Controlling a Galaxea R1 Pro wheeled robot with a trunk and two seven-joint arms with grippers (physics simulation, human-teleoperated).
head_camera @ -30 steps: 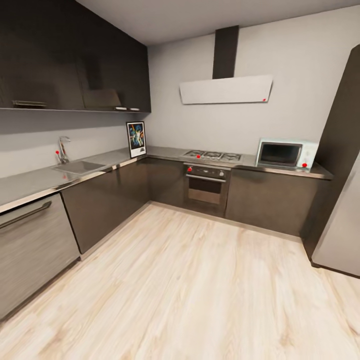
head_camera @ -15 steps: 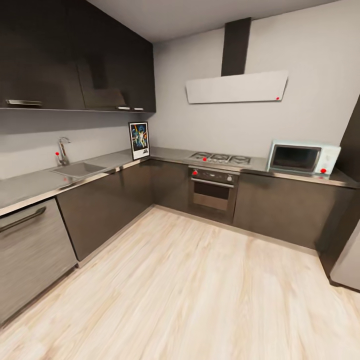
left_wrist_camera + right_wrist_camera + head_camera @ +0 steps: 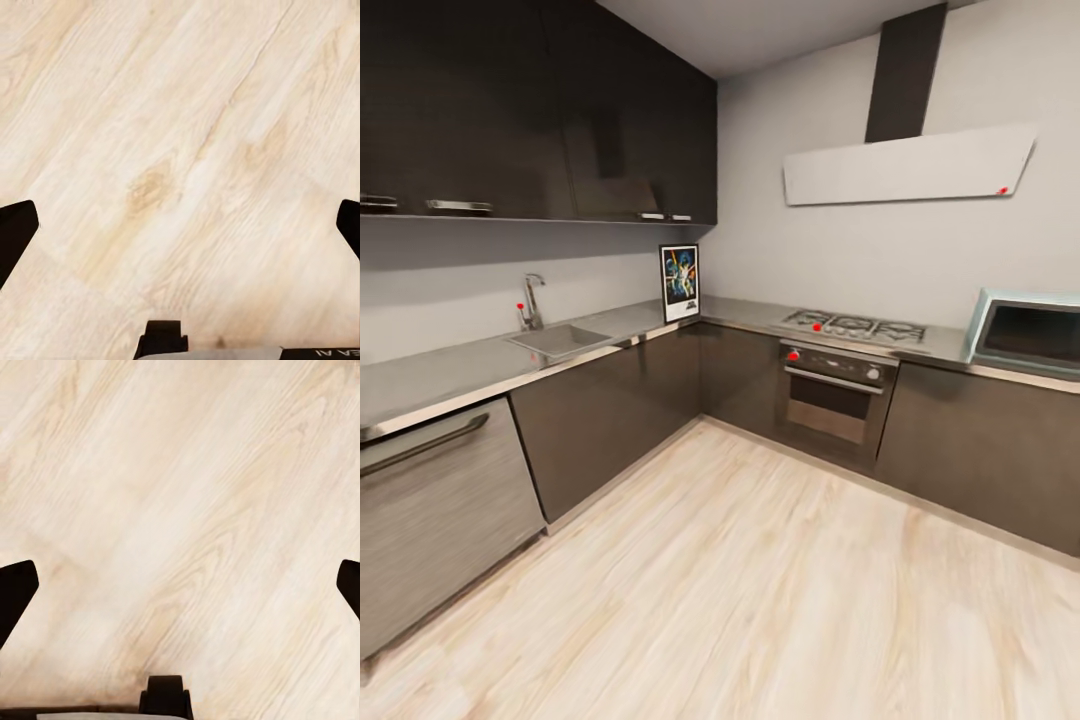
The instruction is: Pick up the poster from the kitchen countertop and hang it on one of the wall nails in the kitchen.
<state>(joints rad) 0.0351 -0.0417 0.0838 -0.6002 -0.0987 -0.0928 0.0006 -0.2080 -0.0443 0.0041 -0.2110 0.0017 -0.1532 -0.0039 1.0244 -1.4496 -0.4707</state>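
Since half a second ago the head camera has swung left, so the whole kitchen sits further right in the head view and the pale-blue microwave (image 3: 1028, 333) is now cut by the edge, while nothing on the worktop has itself moved. The upright black-framed Star Wars poster (image 3: 680, 282) stands in the inner corner of the smooth grey L-shaped kitchen countertop (image 3: 450, 365), leaning against the pale-grey wall, between the steel sink (image 3: 560, 340) and the gas hob (image 3: 852, 326). Both the left gripper (image 3: 180, 232) and the right gripper (image 3: 180, 592) hang over the pale wooden plank floor (image 3: 760, 590) with their dark fingers spread wide and nothing between them.
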